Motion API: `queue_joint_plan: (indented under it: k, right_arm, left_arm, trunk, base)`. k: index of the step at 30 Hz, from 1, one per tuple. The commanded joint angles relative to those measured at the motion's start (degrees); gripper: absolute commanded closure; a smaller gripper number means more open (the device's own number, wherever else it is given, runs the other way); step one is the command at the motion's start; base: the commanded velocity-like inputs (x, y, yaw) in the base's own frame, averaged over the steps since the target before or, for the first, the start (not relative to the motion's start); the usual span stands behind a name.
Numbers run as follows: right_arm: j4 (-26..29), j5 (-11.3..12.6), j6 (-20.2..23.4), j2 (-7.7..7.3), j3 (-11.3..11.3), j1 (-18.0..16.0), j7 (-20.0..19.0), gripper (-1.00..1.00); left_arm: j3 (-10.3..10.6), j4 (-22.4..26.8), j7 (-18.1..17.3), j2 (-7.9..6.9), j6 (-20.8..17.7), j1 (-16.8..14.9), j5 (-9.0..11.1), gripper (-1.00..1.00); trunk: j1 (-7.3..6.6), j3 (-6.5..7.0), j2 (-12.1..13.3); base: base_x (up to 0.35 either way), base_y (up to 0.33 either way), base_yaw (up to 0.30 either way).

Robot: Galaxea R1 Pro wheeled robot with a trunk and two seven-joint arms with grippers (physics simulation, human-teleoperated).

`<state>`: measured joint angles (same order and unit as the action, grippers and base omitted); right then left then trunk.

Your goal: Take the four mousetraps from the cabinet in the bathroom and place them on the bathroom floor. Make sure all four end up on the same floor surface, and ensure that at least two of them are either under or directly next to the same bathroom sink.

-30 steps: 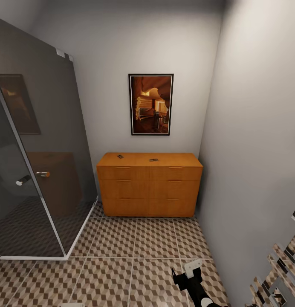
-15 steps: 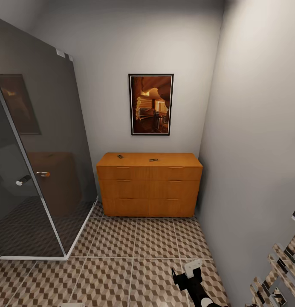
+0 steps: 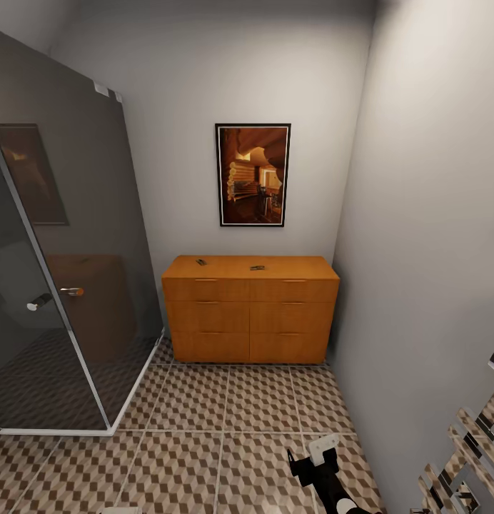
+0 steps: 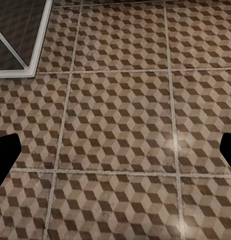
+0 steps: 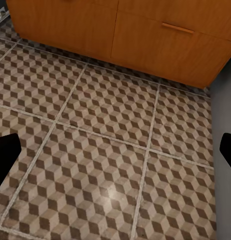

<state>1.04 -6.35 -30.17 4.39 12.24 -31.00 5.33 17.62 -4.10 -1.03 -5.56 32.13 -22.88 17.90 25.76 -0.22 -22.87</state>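
Cabinet (image 3: 250, 308) against far wall; two mousetraps (image 3: 258, 268) lie well apart on top. Tiled bathroom floor (image 3: 204, 421). Right hand (image 5: 115, 150) and left hand (image 4: 115, 150) both spread, empty.

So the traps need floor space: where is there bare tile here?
The bathroom floor lies bare between the cabinet, the glass shower and the right wall. Two small items, likely mousetraps, sit on the cabinet top.

The room is seen from high up by the head view, faced forward and down toward the cabinet (image 3: 250, 307) at the far wall. The bathroom floor (image 4: 120, 115) is viewed closely by both wrist views — the right wrist view also takes in the cabinet's lower drawers.
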Motion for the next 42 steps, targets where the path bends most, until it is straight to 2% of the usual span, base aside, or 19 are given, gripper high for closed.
queue_joint_plan:
  k: [1, 42]
  right_arm:
    - [-0.1, -0.6, -0.1, 0.01, 0.1, 0.0, 0.6, -1.00]
    - [-0.1, -0.6, -0.1, 0.03, 0.1, 0.0, 0.6, -1.00]
  left_arm:
    - [0.5, -0.2, -0.1, 0.03, 0.3, -0.1, 0.5, -1.00]
    - [0.5, -0.2, -0.1, 0.03, 0.3, -0.1, 0.5, -1.00]
  trunk:
    - [0.02, -0.02, 0.0]
    - [0.02, -0.02, 0.0]
  base:
    - [0.000, 0.000, 0.000]
    - [0.000, 0.000, 0.000]
